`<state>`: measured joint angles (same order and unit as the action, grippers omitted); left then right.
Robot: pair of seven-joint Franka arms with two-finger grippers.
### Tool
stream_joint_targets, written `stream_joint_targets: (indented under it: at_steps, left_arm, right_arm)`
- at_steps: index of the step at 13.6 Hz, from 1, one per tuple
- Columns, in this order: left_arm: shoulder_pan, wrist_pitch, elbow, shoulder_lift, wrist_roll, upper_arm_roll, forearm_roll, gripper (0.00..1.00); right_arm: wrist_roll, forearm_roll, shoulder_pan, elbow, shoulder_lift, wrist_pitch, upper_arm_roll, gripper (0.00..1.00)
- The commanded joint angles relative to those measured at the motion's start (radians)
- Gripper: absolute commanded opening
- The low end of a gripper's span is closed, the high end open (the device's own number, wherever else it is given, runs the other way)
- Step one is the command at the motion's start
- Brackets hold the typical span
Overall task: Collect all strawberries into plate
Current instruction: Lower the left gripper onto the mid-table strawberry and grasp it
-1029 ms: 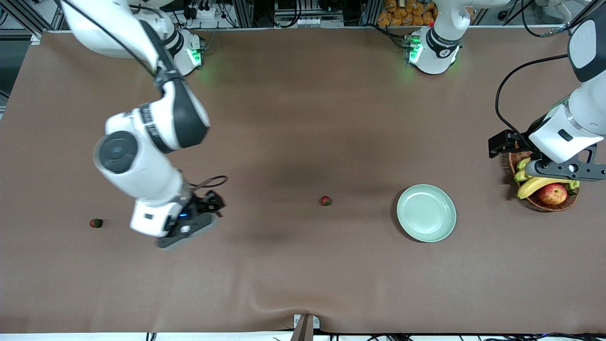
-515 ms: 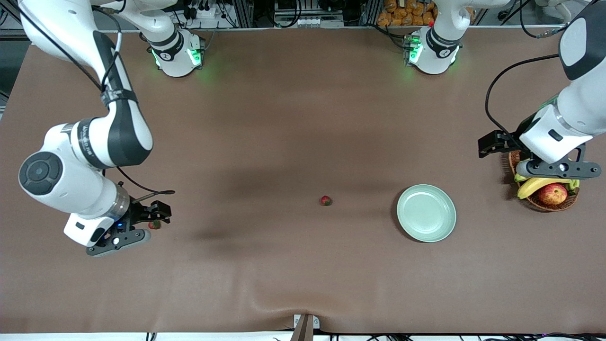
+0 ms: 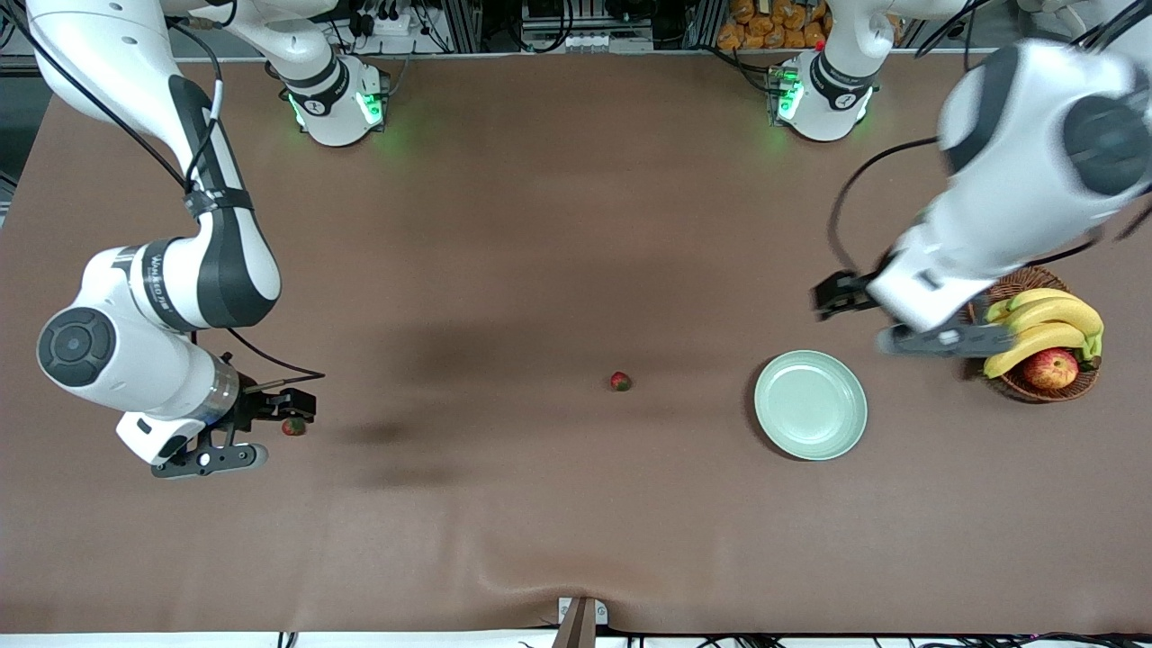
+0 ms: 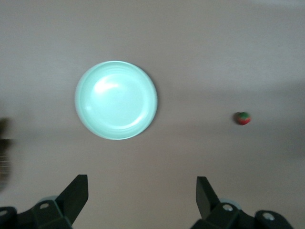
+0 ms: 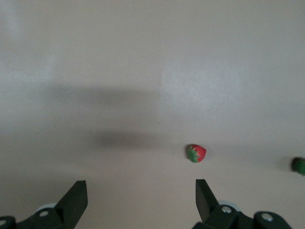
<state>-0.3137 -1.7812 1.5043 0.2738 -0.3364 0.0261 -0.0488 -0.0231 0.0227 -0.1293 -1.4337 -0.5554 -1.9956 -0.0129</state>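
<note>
One strawberry [image 3: 619, 381] lies mid-table, also in the left wrist view as a strawberry [image 4: 242, 118] beside the plate [image 4: 116, 100]. The mint-green plate [image 3: 810, 405] is empty, toward the left arm's end. A second strawberry [image 3: 293, 426] lies toward the right arm's end, right beside my right gripper [image 3: 209, 460]. The right wrist view shows that strawberry [image 5: 196, 153] just ahead of the open right gripper [image 5: 141, 200], and another strawberry [image 5: 299, 165] at the picture's edge. My left gripper [image 3: 943, 340] hangs open between plate and basket; the left gripper [image 4: 141, 195] holds nothing.
A brown wicker basket [image 3: 1021, 385] with bananas [image 3: 1044, 328] and an apple [image 3: 1050, 368] stands at the left arm's end of the table, close to the left hand. Brown table covering runs all around.
My right arm swung toward its own end of the table and now hangs by the strawberries there. My left arm moved off the basket toward the plate. Both grippers stayed open.
</note>
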Motion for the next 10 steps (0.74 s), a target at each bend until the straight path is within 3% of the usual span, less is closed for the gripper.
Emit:
stream_joint_targets:
  at_steps: [1, 5, 10]
  left_arm:
    - [-0.114, -0.094, -0.018, 0.102, -0.148, -0.009, -0.017, 1.00]
    - [-0.257, -0.247, -0.016, 0.247, -0.436, -0.009, 0.004, 1.00]
    - [-0.320, -0.452, -0.018, 0.422, -0.679, -0.011, 0.017, 1.00]
  right_arm:
    - [-0.040, -0.007, 0.042, -0.011, -0.024, -0.011, 0.016, 1.00]
    - [-0.060, -0.007, 0.060, -0.008, -0.060, -0.026, 0.016, 1.00]
    - [-0.037, -0.010, 0.092, -0.004, -0.101, -0.084, 0.016, 1.00]
